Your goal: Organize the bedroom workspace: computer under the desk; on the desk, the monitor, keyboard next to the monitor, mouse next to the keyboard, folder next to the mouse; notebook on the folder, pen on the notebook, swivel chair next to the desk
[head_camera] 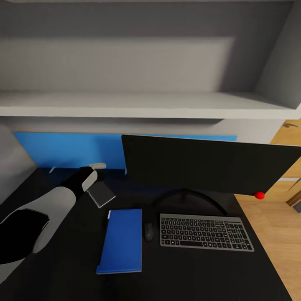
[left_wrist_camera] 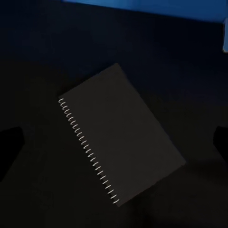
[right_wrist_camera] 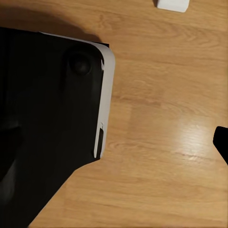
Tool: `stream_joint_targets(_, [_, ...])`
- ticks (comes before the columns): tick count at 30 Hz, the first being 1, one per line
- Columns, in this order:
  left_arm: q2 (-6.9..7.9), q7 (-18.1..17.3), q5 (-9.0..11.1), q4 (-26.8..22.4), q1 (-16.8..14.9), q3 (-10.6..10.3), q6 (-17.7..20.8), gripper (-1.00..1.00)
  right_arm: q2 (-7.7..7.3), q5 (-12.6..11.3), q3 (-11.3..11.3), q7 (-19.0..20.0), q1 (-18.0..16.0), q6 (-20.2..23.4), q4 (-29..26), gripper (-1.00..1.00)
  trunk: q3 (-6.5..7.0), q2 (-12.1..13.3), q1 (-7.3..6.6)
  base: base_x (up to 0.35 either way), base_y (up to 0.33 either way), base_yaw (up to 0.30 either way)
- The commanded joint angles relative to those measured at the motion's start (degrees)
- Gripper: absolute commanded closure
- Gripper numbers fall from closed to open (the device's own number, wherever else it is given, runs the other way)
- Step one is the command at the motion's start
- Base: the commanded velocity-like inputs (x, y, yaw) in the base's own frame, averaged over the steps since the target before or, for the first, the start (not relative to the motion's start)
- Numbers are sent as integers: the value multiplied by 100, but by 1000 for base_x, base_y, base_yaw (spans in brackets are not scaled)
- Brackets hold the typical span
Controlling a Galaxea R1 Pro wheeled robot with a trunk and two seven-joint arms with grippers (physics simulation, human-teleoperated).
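Observation:
The monitor [head_camera: 209, 165] stands on the black desk [head_camera: 200, 276], and the keyboard [head_camera: 205, 232] lies in front of it. Left of the keyboard is the mouse [head_camera: 149, 231], then the blue folder [head_camera: 122, 240]. Behind the folder lies the dark spiral-bound notebook [head_camera: 101, 194] [left_wrist_camera: 121, 135], flat on the desk. My left gripper [head_camera: 89, 179] [left_wrist_camera: 114, 142] hangs open just above it, a fingertip [left_wrist_camera: 10, 142] off each side. A slim pale stick [head_camera: 52, 169] by the blue back panel may be the pen. The computer and swivel chair are out of view. My right gripper [right_wrist_camera: 114, 142] hangs open over the floor.
A white shelf [head_camera: 146, 104] juts out above the monitor. A small pale object [head_camera: 98, 166] sits at the foot of the blue back panel [head_camera: 62, 150]. Wood floor [head_camera: 280, 234] lies right of the desk. The right wrist view looks down on my black base [right_wrist_camera: 47, 118].

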Motion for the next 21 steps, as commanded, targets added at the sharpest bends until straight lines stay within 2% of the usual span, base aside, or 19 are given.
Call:
stream_joint_targets(1, [5, 53, 55, -12, -28, -49, 52, -100, -4, -60, 26, 26, 2, -7, -10, -100, -19, -10, 3, 0, 0, 0])
stream_joint_targets(9, [0, 144, 14, -8, -438, -95, 238, -100, 6, -58, 24, 26, 2, -7, -12, -100, -93, -10, 3, 0, 0, 0])
stream_joint_targets(11, [-19, 155, -160, -8, -529, -105, 361, -100, 9, -58, 24, 26, 2, -7, -13, -100, -111, -10, 3, 0, 0, 0])
stream_joint_targets(12, [-19, 155, -160, -8, -529, -105, 361, -100, 9, -58, 24, 26, 2, -7, -13, -100, -120, -10, 3, 0, 0, 0])
stream_joint_targets(13, [-29, 156, -257, -8, -544, -106, 387, -100, 10, -58, 24, 26, 2, -7, -13, -100, -130, -10, 3, 0, 0, 0])
stream_joint_targets(14, [-48, 157, -463, -8, -557, -105, 410, -100, 11, -58, 24, 26, 2, -7, -13, -100, -139, -10, 3, 0, 0, 0])
stream_joint_targets(16, [-71, 156, -621, -4, -558, -101, 411, -100, 12, -58, 27, 26, 2, -8, -13, -100, -157, -10, 3, 0, 0, 0])
stream_joint_targets(21, [-122, 118, -797, 0, -557, -67, 410, -100, 13, -58, 31, 26, 2, -11, -13, -100, -203, -10, 3, 0, 0, 0])
